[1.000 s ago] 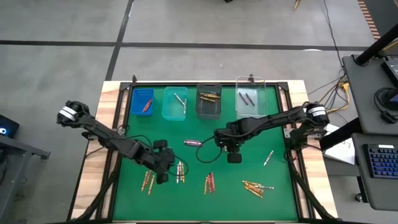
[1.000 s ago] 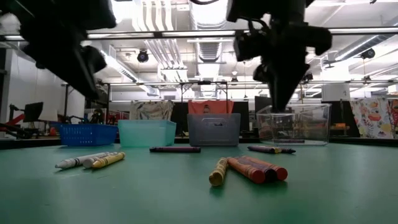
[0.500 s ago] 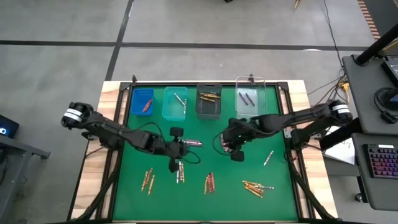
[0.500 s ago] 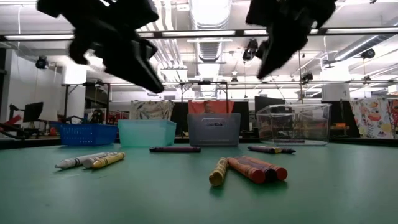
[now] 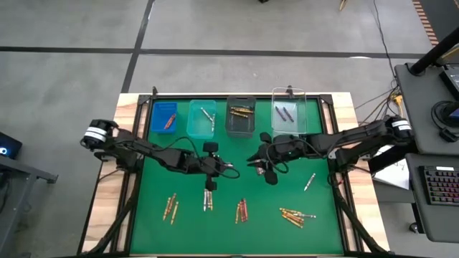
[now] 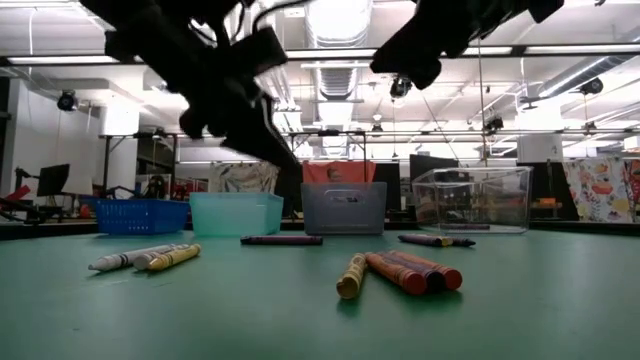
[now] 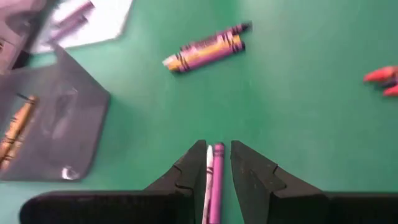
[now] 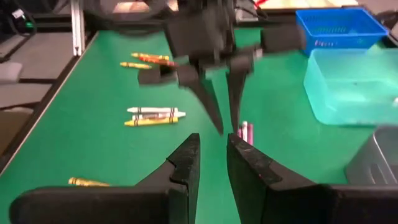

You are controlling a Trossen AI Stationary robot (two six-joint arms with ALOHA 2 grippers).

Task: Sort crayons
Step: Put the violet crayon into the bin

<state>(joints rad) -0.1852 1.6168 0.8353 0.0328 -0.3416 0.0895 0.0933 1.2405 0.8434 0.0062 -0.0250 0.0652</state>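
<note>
We saw the left gripper at centre frame, jaws parted above a purple crayon, probably not yet clenched. The right gripper hovered released nearby. A few crayons lay binned at the top; most remained loose below.

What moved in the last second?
Left gripper swung from the table's front left toward the centre and now hovers above the purple crayon, not closed on it. Right gripper lifted and shifted slightly to the left, empty. Bins and the other crayons unchanged.
</note>
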